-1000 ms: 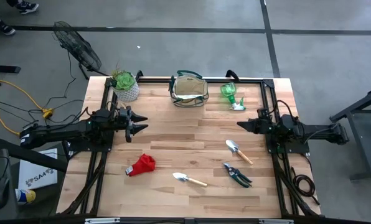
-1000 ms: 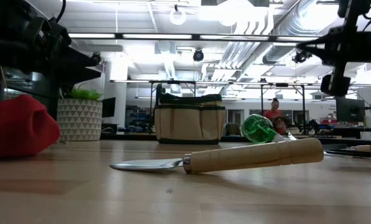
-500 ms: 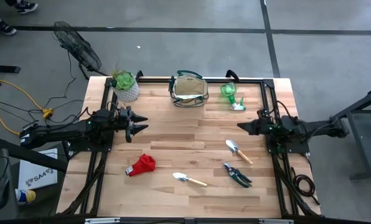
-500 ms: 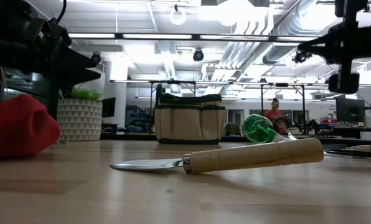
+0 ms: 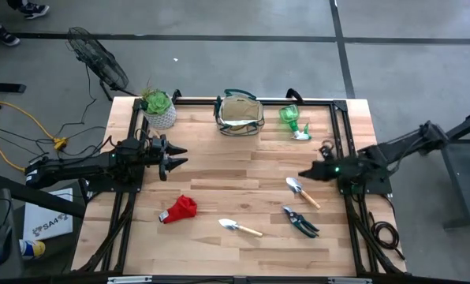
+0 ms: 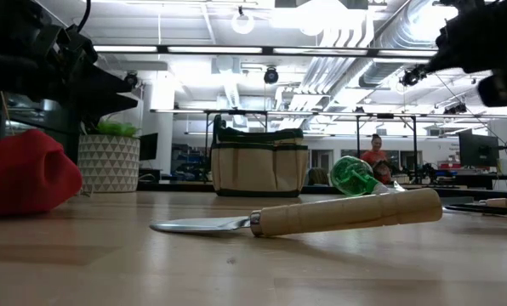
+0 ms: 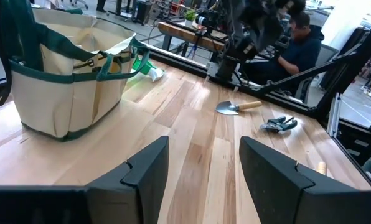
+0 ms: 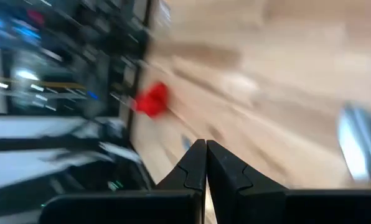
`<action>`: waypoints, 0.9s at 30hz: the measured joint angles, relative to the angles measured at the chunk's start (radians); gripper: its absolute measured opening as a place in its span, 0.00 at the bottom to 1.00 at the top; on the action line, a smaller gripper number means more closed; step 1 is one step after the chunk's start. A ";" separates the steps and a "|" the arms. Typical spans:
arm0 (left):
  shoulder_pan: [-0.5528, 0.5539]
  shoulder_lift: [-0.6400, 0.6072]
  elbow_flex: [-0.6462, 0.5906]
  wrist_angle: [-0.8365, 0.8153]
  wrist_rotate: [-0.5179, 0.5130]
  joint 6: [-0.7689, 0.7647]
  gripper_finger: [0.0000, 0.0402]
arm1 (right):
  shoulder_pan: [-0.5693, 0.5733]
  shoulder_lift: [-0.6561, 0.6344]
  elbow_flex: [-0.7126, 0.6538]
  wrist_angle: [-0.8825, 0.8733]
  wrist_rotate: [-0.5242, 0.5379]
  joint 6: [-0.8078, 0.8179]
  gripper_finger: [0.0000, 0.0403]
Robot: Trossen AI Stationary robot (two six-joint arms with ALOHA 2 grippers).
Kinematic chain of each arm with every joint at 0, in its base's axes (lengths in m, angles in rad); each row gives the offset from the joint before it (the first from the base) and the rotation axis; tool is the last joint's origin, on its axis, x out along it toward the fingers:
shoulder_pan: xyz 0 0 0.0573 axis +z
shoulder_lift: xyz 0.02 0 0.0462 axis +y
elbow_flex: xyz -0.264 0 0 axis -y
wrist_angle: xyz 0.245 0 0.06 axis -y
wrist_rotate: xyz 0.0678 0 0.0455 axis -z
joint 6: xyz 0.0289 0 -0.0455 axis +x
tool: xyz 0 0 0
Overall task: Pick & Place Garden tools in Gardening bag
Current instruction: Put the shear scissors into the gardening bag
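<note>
1. Over on the left, the left gripper (image 5: 177, 155) hovers above the surface (image 5: 219, 197), jaws partly open, holding nothing.
2. Behind the centre sits the gardening bag (image 5: 240, 114); a red cloth (image 5: 180, 209) and a trowel (image 5: 240, 228) lie nearer.
3. Rightward, the right gripper (image 5: 304, 173), jaws pressed together, hangs just beside a second trowel (image 5: 302, 192), pruning shears (image 5: 300, 222) nearby.

The wooden table (image 5: 219, 181) has a plant pot (image 5: 161, 115), a bag (image 5: 239, 115) and a green piece (image 5: 292, 118) along its far side. Nearer lie a red cloth (image 5: 180, 209), two trowels (image 5: 240, 228) (image 5: 302, 192) and shears (image 5: 300, 222).
</note>
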 joint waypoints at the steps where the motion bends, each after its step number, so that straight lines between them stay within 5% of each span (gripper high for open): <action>1: 0.000 0.000 0.000 0.000 0.000 0.000 0.48 | 0.019 0.038 0.021 -0.027 -0.022 0.037 0.01; 9: 0.000 0.000 0.000 0.000 0.000 0.000 0.48 | 0.215 0.298 0.149 -0.192 -0.246 0.265 0.01; 20: 0.000 0.000 0.000 0.000 0.000 0.000 0.48 | 0.338 0.499 0.176 -0.177 -0.584 0.402 0.01; 27: 0.000 0.000 0.000 0.000 0.000 0.000 0.48 | 0.348 0.560 0.177 -0.156 -0.606 0.404 0.01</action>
